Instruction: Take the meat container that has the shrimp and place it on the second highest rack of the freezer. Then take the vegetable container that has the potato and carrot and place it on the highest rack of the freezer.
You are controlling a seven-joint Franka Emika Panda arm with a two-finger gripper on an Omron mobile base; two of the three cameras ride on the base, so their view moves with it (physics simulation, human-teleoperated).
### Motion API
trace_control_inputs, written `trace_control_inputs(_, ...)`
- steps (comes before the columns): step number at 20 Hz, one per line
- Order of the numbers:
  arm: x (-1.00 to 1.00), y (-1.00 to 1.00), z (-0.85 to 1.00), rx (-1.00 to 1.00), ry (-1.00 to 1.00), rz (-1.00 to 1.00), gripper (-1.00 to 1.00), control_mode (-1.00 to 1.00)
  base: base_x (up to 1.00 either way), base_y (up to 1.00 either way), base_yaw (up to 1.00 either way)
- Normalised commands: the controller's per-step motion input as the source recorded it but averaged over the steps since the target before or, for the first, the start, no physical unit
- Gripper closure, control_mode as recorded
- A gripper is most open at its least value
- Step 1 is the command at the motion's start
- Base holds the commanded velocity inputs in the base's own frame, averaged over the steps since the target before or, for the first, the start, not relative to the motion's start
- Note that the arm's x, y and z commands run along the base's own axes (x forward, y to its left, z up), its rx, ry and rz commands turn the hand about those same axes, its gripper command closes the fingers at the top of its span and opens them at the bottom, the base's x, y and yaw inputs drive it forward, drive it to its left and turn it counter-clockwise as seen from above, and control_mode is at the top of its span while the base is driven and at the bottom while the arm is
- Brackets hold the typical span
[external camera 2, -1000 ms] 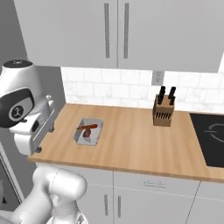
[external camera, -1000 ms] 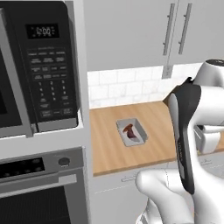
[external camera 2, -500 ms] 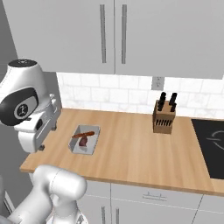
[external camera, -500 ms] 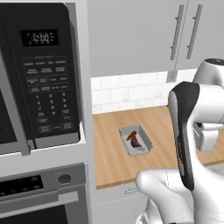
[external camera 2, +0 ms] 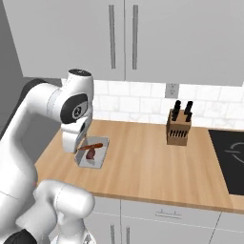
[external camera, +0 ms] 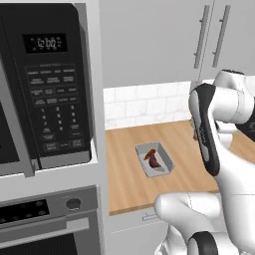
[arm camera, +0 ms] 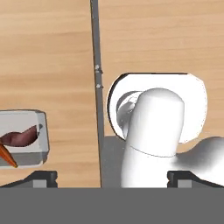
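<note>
Resting on wooden counter [external camera: 124, 184]: vegetable container [external camera: 155, 161] with carrot [external camera: 150, 154] and potato [external camera: 157, 163] inside. Hanging in front of it with jaws wide apart: gripper [arm camera: 111, 176], holding nothing.

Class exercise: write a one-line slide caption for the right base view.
Robot arm bends over a wooden counter beside a grey tray holding carrot and potato; knife block stands further right.

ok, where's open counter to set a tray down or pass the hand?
Widest bare wood: between the vegetable container and the knife block, running to the counter's front edge. A narrower strip lies between knife block and cooktop. Crowded: the left end, where the arm hangs in front of the container beside the microwave stack.
</note>
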Motion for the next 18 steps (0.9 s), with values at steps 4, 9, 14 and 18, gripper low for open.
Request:
trace_control_inputs(4,0.44,0.0,-0.94,0.0,0.01,0.05,-1.0,-1.0,0.0,0.0,0.0)
trace_control_inputs(9,0.27,0.0,-0.81,0.0,0.0,0.05,-1.0,-1.0,0.0,0.0,0.0)
trace_control_inputs(14,0.02,0.05,-0.46,-0.02,-0.01,0.0,-1.0,-1.0,0.0,0.0,0.0)
trace_control_inputs(18,0.09,0.08,-0.21,-0.01,-0.01,0.0,-1.0,-1.0,0.0,0.0,0.0)
